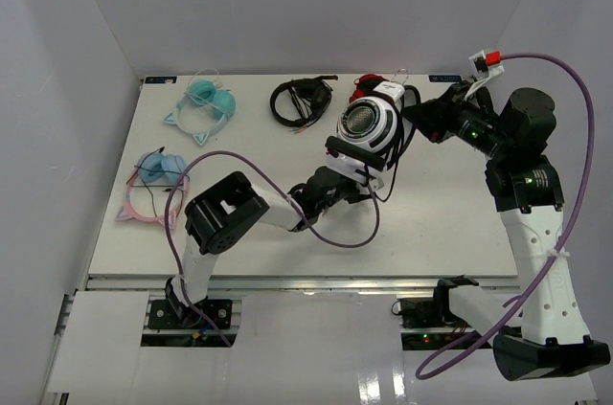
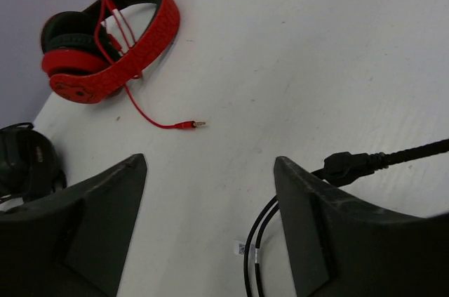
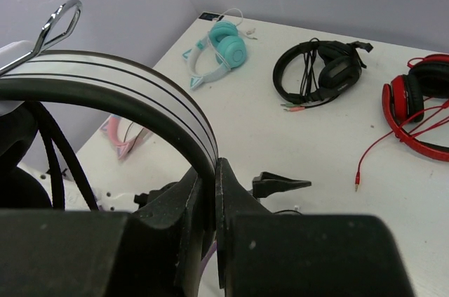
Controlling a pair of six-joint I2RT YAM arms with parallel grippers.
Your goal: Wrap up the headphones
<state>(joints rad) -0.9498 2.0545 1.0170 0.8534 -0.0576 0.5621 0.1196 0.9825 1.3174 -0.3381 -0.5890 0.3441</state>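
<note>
White bench (image 1: 450, 223). Right hand (image 3: 212, 179) clamped the stiff-looking band (image 3: 140, 90) of white over-ear headphones w/ black cushions (image 1: 369, 125); left hand (image 2: 210, 163) gaped, empty. Prob. light; thin black cable (image 3: 59, 149) looked floppy.

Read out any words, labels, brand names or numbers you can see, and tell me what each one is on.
Nothing here can be read.
Small white tag on the black cable of the headphones: print too small to read.
Dark sticker at the table's far corner: too blurred to read.
</note>
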